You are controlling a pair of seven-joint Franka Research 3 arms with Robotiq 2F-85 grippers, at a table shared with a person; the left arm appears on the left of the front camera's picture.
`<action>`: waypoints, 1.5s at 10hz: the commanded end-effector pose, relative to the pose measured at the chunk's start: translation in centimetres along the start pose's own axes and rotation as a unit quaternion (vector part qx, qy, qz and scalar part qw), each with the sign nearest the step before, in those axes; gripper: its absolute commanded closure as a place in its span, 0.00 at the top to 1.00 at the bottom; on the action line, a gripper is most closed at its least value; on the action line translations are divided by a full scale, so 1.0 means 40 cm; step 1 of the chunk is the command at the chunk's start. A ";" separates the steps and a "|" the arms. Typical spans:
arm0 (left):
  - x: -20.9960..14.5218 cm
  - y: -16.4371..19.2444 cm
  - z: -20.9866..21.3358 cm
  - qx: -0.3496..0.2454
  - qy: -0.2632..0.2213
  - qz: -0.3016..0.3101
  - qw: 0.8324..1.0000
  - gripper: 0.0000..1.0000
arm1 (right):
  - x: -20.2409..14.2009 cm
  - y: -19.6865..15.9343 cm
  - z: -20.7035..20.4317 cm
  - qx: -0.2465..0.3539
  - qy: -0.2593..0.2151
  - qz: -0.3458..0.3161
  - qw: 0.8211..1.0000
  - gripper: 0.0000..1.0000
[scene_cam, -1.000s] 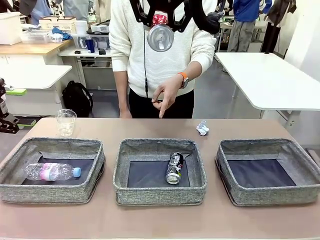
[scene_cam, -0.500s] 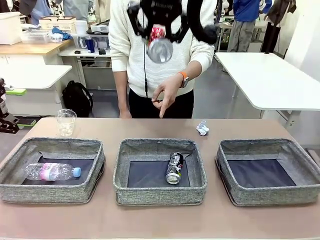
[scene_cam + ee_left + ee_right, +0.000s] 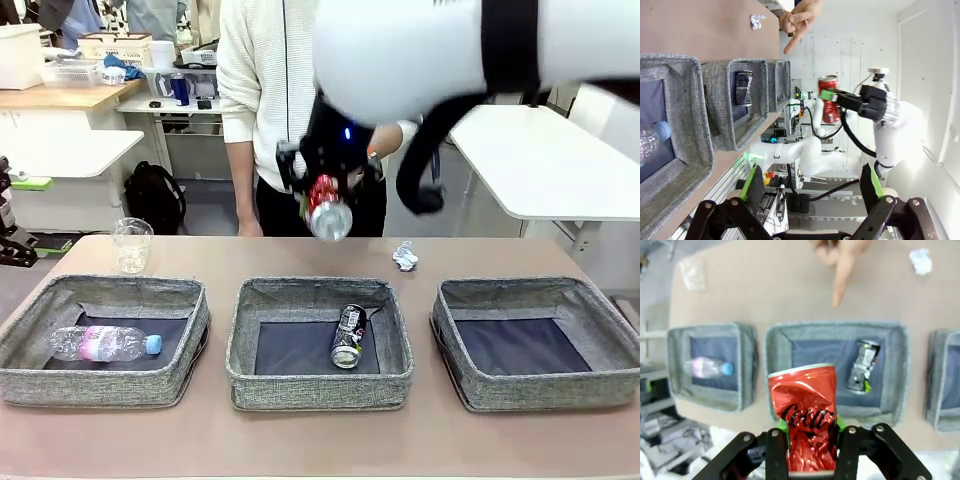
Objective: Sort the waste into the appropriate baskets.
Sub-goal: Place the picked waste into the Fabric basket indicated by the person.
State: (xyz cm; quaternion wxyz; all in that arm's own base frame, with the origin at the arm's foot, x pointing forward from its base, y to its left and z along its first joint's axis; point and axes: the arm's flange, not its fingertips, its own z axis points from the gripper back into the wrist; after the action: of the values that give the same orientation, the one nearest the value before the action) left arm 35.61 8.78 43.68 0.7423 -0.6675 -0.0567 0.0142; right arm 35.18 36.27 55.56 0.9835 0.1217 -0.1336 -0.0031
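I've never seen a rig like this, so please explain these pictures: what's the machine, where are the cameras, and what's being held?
It's a two-armed robot sorting waste at a table, facing a person. One camera looks across the table from between the arms; the other two sit on the wrists. The right gripper is shut on a crushed red can above the table. The left gripper is open. The left basket holds a plastic bottle, the middle basket a dark can; the right basket stands beside them. A clear cup and a paper wad sit on the table. The person's hand points downward.
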 end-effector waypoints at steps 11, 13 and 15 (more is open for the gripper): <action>-0.010 -0.003 0.001 -0.002 0.005 -0.005 1.000 1.00 | -0.021 -0.159 -0.318 0.057 0.035 0.009 0.998 0.29; -0.010 -0.003 0.001 -0.002 0.005 -0.005 1.000 1.00 | -0.020 -0.163 -0.320 0.059 0.027 0.006 0.998 0.87; -0.010 -0.003 0.001 -0.002 0.005 -0.005 1.000 1.00 | -0.016 -0.165 -0.320 0.060 0.026 0.005 0.998 0.90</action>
State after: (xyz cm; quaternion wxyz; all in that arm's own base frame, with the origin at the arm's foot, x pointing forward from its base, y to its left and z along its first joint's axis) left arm 35.61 8.78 43.67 0.7422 -0.6676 -0.0566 0.0142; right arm 38.27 33.54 41.87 0.9803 0.1646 -0.1089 0.0072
